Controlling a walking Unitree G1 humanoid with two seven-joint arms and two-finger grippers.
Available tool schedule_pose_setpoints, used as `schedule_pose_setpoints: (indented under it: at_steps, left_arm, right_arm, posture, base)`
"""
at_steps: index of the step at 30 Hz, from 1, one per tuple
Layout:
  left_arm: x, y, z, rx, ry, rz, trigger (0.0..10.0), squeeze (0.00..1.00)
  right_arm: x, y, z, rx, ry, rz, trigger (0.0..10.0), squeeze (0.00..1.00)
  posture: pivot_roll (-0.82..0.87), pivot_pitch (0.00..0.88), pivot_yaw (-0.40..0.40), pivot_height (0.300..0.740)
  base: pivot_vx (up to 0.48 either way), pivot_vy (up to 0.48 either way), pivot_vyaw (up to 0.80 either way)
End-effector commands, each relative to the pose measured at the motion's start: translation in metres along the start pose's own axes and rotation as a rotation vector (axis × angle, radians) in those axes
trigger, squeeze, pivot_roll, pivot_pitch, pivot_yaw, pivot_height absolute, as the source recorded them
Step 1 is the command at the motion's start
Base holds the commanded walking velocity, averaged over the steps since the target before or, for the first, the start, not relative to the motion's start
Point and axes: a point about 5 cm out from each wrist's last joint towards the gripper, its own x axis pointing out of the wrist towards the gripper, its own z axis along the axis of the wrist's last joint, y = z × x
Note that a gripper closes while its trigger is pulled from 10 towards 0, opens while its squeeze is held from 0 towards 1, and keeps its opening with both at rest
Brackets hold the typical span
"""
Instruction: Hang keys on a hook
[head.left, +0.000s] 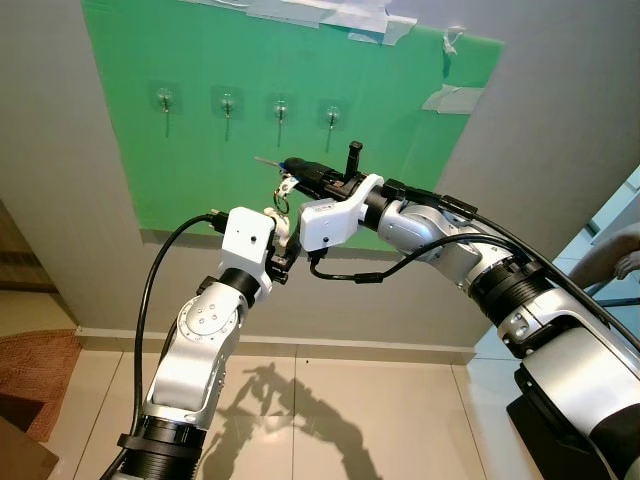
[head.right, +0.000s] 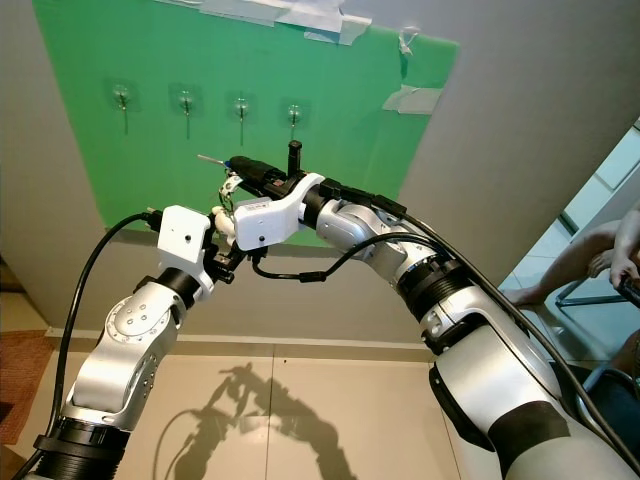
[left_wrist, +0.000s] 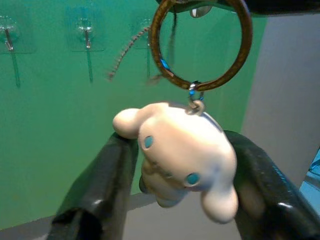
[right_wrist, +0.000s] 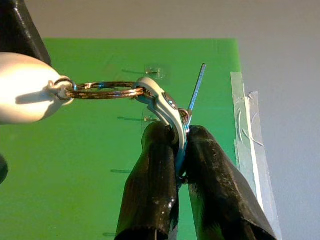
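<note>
You have both hands raised in front of the green board (head.left: 180, 120) on the wall, with the keys (head.left: 283, 190) held between them, below the row of four clear hooks (head.left: 280, 108). Your right hand (right_wrist: 176, 142) is closed on the keys: its two black fingers (right_wrist: 150, 170) pinch the pale blue-and-white clip, and a thin blue pin sticks out past the fingertips toward the board. The brown key ring (left_wrist: 200, 45) runs from that clip across to the charm. Your left hand (left_wrist: 175, 175) grips the charm (left_wrist: 185, 160), a white plush-looking figure with blue eyes and long ears, squeezed between its two fingers and hanging from the ring by a small blue link. In the head views the hands meet just under the third and fourth hooks, apart from the board's surface. A person's legs (head.right: 590, 260) show at the far right, beside a chair.
</note>
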Motion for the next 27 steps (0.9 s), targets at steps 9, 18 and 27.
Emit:
schedule_pose_setpoints:
  at_steps: [9, 18, 27]
  left_arm:
    - [0.0041, -0.0064, 0.0018, 0.006, -0.015, -0.043, 0.0, 0.00]
    - [0.0033, -0.0077, 0.0018, 0.012, -0.020, -0.057, 0.0, 0.00]
    - [0.0026, -0.0088, 0.0010, 0.012, -0.021, -0.064, 0.0, 0.00]
  right_arm:
    - [-0.0027, -0.0061, -0.0066, -0.020, 0.024, -0.012, 0.0, 0.00]
    - [-0.0022, -0.0057, -0.0064, -0.023, 0.024, -0.009, 0.0, 0.00]
    - [-0.0024, -0.0053, -0.0073, -0.030, 0.027, -0.004, 0.0, 0.00]
  posture:
    - [0.03, 0.012, -0.096, 0.740]
    - [0.03, 0.013, -0.096, 0.740]
    - [0.03, 0.015, -0.098, 0.740]
  base:
    - [0.000, 0.000, 0.00]
    - [0.000, 0.000, 0.00]
    - [0.000, 0.000, 0.00]
